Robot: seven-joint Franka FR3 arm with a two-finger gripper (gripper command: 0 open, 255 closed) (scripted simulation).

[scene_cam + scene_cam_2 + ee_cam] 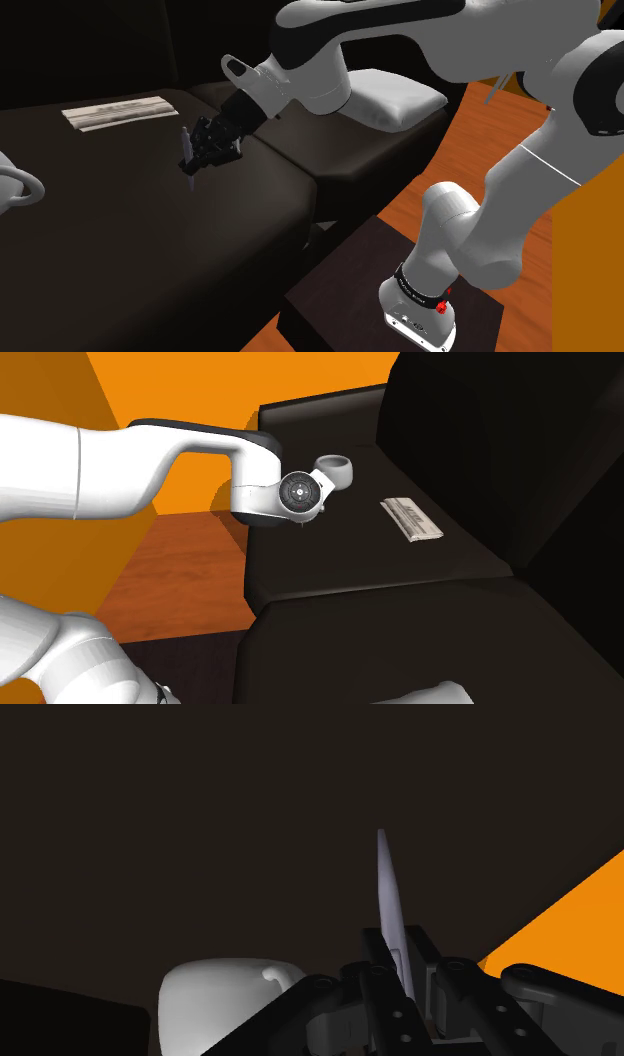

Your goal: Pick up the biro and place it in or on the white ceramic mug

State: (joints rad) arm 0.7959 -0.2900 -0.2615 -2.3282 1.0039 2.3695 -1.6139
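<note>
The biro [185, 150] is a slim pale grey pen, held nearly upright above the dark sofa seat [120, 230]. My gripper [196, 156] is shut on its lower part; in the wrist view the biro [388, 899] sticks out between the black fingers [378, 966]. The white mug [15, 182] stands at the shoulder view's left edge, some way from the gripper. In the second exterior view the mug [335, 471] sits just beyond the wrist. In the wrist view the mug [225, 1004] lies low beside the fingers.
A folded paper stack [118, 112] lies on the seat near the backrest; it shows again as the paper stack [411, 518]. A white pillow [395, 100] rests on the far cushion. The orange floor [500, 130] lies past the sofa. My stand [350, 290] is at lower right.
</note>
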